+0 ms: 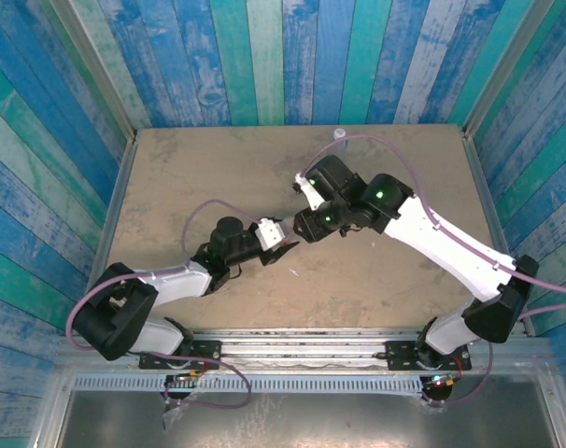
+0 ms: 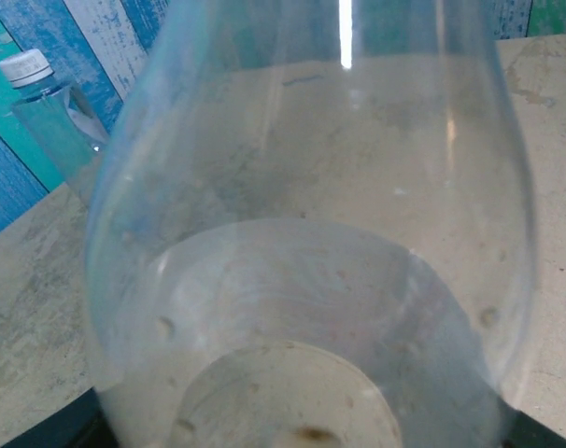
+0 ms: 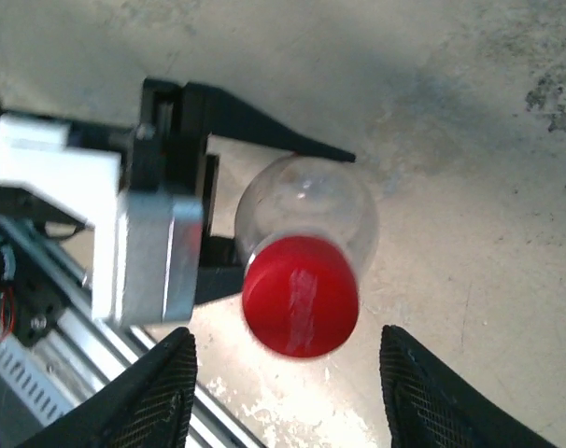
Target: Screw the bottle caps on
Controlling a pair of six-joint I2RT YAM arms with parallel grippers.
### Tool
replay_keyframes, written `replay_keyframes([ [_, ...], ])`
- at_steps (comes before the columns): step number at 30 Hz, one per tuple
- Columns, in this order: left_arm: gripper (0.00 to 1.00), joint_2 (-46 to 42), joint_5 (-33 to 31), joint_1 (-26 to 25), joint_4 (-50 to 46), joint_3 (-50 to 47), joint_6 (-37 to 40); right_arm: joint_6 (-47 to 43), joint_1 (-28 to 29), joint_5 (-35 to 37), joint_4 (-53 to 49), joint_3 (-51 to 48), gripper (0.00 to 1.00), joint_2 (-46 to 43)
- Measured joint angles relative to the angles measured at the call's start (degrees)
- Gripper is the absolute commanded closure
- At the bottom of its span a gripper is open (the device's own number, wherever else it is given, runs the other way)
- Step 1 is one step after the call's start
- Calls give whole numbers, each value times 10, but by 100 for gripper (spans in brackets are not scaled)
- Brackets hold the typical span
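Note:
A clear bottle (image 3: pixel 306 201) is held over the table, and my left gripper (image 3: pixel 292 219) is shut on its body, one black finger on each side. A red cap (image 3: pixel 300 296) sits on the bottle's neck and faces the right wrist camera. My right gripper (image 3: pixel 288 334) is open; its fingers (image 3: pixel 157 397) stand to either side of the cap and apart from it. In the left wrist view the same bottle (image 2: pixel 311 233) shows very close up. In the top view the two grippers (image 1: pixel 285 235) (image 1: pixel 306 224) meet at mid-table. A second clear bottle (image 2: pixel 63 126) with a white cap (image 2: pixel 25 67) stands upright at the back.
The second bottle (image 1: pixel 339 136) stands at the table's far edge, close to the blue plank wall (image 1: pixel 264 56). The tan table top (image 1: pixel 190 177) lies open to the left and right of the arms. A metal rail (image 1: pixel 302 350) runs along the near edge.

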Motion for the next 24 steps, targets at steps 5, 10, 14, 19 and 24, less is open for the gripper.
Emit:
replay_keyframes([
  [5, 40, -22, 54, 0, -11, -1, 4, -179, 0, -49, 9, -20, 29, -50],
  [10, 41, -27, 113, 0, -59, 0, 21, -407, 0, -88, 9, -62, 28, -105],
  [14, 40, -27, 139, 0, -91, 0, 28, -524, -5, -108, -11, -47, 36, -94],
  [19, 40, -33, 155, 0, -109, 0, 36, -600, -12, -128, -38, -6, 42, -50],
  [24, 40, -33, 162, 0, -118, 4, 44, -636, -12, -145, -59, 9, 46, -15],
])
